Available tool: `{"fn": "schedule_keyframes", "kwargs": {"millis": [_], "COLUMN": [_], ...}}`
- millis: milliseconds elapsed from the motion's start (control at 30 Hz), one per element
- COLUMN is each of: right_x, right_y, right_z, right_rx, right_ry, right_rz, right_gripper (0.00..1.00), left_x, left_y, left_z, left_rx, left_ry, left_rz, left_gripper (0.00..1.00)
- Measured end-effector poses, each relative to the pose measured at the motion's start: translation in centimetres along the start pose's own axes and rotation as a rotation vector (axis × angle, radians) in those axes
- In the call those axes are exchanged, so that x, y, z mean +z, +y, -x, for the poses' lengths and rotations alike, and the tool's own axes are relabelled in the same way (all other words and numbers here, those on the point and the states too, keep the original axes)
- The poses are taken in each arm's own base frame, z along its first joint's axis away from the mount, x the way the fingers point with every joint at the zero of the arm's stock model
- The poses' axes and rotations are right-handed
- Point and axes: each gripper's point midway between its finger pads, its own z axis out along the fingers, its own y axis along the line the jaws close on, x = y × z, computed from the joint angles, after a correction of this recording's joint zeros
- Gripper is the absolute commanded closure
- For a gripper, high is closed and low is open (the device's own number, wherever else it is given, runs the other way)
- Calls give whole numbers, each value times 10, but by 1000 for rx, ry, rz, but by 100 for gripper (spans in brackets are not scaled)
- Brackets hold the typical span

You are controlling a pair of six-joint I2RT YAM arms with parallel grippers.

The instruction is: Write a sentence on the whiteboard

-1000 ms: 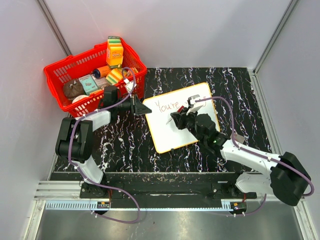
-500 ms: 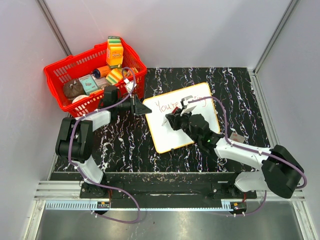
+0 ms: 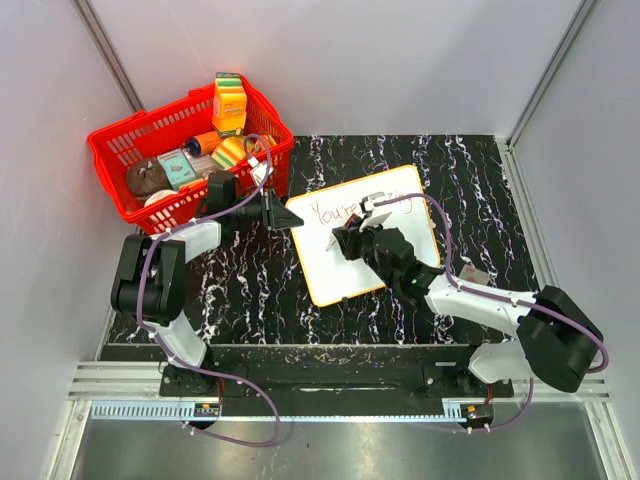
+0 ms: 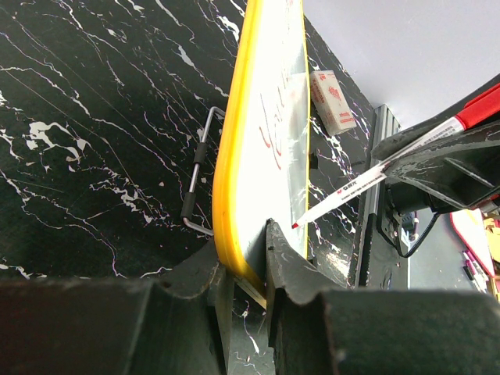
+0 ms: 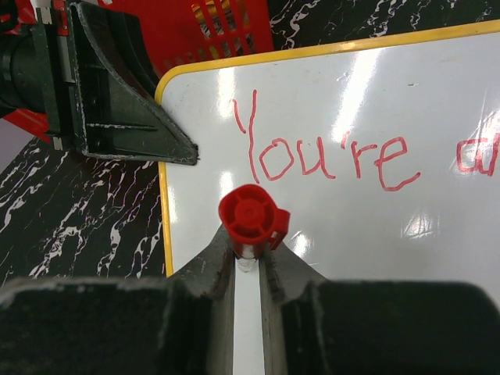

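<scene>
The whiteboard (image 3: 345, 275) lies tilted on the black marbled table, with a yellow rim. The sentence (image 3: 338, 212) in red reads "You're", and a further letter starts at the right wrist view's right edge (image 5: 478, 153). My left gripper (image 3: 291, 219) is shut on the board's left corner; the left wrist view shows its jaws either side of the rim (image 4: 248, 262). My right gripper (image 3: 348, 240) is shut on a red marker (image 5: 251, 216), held over the board below "You're" (image 5: 328, 156). The marker's red tip (image 4: 296, 225) is at the board surface (image 4: 269, 156); I cannot tell if it touches.
A red basket (image 3: 120, 150) full of groceries stands at the back left, right behind my left gripper. A small white eraser (image 4: 332, 98) lies on the table to the right of the board. A metal wire handle (image 4: 199, 176) sits against the board's rim.
My right gripper has moved slightly left with the marker, still below "You're". The left gripper and the board have not moved.
</scene>
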Motion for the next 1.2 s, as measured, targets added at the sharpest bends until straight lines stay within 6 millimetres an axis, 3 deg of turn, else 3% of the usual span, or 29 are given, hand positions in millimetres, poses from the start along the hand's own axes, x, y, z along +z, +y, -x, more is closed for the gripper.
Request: {"fn": "schedule_keyframes", "kwargs": {"millis": [633, 833, 1033, 1200], "right_x": [-2, -9, -17, -11], "right_y": [-19, -17, -4, -3], "right_z": [13, 20, 41, 39], "right_rx": [-20, -18, 13, 9], "right_ry": [-56, -72, -126, -116], "right_rz": [-112, -96, -37, -39], "right_gripper": [100, 100, 100, 100], "left_x": [0, 0, 0, 0], "left_y": [0, 0, 0, 0], "left_z": [0, 0, 0, 0], "left_rx": [0, 0, 0, 0], "left_ry": [0, 0, 0, 0], "left_rz": [0, 0, 0, 0], "left_gripper": [100, 100, 100, 100]}}
